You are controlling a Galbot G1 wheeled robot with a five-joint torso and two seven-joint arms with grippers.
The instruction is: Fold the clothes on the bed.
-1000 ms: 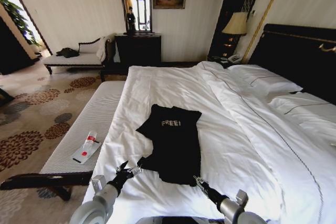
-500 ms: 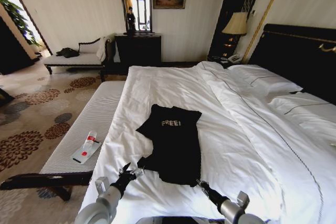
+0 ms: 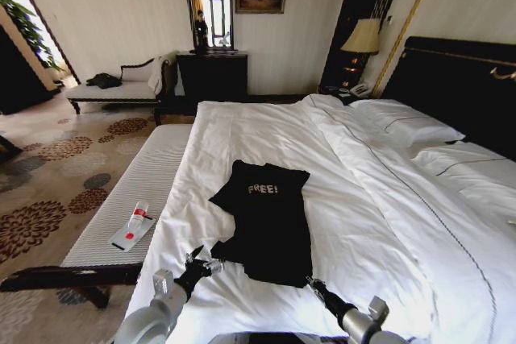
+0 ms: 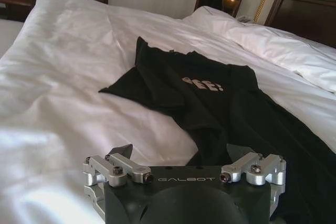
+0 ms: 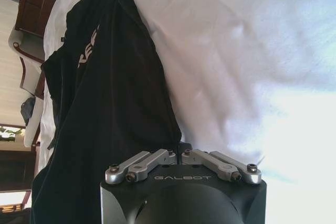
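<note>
The black top (image 3: 266, 219) with white "FREE!" lettering lies rumpled, partly folded over itself, in the lower centre of the head view on the white bed (image 3: 387, 223). At its near hem the left gripper (image 3: 199, 261) has its fingers spread wide around nothing at the lower-left corner, while the right gripper (image 3: 310, 283) is pinched together on the lower-right corner. A striped bench (image 3: 153, 179) holding a small white packet (image 3: 133, 230) stands beside the bed at left, with pillows (image 3: 407, 126) at upper right.

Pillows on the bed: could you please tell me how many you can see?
2: one pillow by the headboard nearer the lamp, another pillow beside it toward the robot's right. Others may be hidden.
</note>
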